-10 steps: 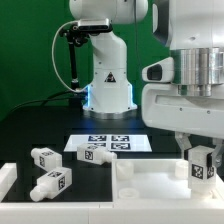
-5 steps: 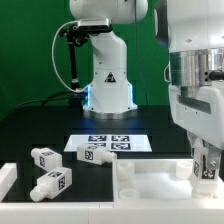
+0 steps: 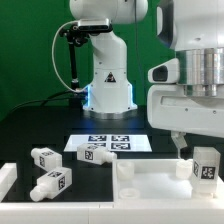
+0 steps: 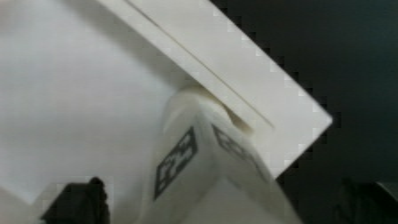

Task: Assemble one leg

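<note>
We see the big white arm (image 3: 195, 80) low on the exterior view's right, over a white flat tabletop piece (image 3: 150, 183) that lies on the dark bench (image 3: 40, 125). Its fingers (image 3: 193, 150) hang close to a white leg (image 3: 205, 165) with a black-and-white tag, which stands up at the right end of that piece. The fingers are wide open, and they do not hold the leg. In the wrist view the leg (image 4: 199, 160) sits right against the edge of the white piece (image 4: 107, 90), and we see two dark finger tips (image 4: 80, 200) low down, one on each side. Three more legs lie loose on the bench: one (image 3: 44, 157), one (image 3: 52, 184) just beside it, and one (image 3: 94, 155) near the marker board (image 3: 110, 143). A small white peg (image 3: 124, 169) stands on the white piece.
</note>
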### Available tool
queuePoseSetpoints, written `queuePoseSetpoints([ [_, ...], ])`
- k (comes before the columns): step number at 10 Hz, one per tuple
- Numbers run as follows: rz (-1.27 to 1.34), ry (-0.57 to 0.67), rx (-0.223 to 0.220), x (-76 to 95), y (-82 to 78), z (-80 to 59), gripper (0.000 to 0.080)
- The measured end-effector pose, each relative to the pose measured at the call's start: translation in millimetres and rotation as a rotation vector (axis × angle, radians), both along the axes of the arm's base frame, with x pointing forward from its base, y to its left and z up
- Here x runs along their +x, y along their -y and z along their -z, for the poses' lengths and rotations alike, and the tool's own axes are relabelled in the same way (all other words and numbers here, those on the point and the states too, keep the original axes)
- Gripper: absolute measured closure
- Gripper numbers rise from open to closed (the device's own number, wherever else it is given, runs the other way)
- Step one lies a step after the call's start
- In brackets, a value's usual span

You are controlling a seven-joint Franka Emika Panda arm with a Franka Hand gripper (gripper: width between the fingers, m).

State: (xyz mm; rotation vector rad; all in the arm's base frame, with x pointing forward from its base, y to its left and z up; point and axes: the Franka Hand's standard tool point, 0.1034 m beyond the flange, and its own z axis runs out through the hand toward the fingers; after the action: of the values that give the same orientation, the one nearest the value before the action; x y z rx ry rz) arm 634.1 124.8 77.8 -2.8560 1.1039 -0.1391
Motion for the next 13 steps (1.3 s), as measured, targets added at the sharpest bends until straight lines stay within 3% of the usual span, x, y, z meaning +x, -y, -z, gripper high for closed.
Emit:
queuePoseSetpoints([
  [3,-0.286,0.006,-0.046,0.8,5.8,0.8,0.015],
  [5,-0.677,0.009,-0.108,4.8,13.0,2.5,0.015],
  [6,-0.607,0.009,-0.095,4.6,11.9,2.8,0.015],
  [8,-0.554,0.009,-0.087,4.8,12.3,2.8,0.0409],
  [9,-0.469,0.007,-0.078,4.7,11.8,2.8,0.0409],
  [10,-0.41,0.005,-0.072,4.7,11.7,2.8,0.0515],
  [13,-0.078,-0.001,-0.036,4.9,11.9,2.7,0.0515],
])
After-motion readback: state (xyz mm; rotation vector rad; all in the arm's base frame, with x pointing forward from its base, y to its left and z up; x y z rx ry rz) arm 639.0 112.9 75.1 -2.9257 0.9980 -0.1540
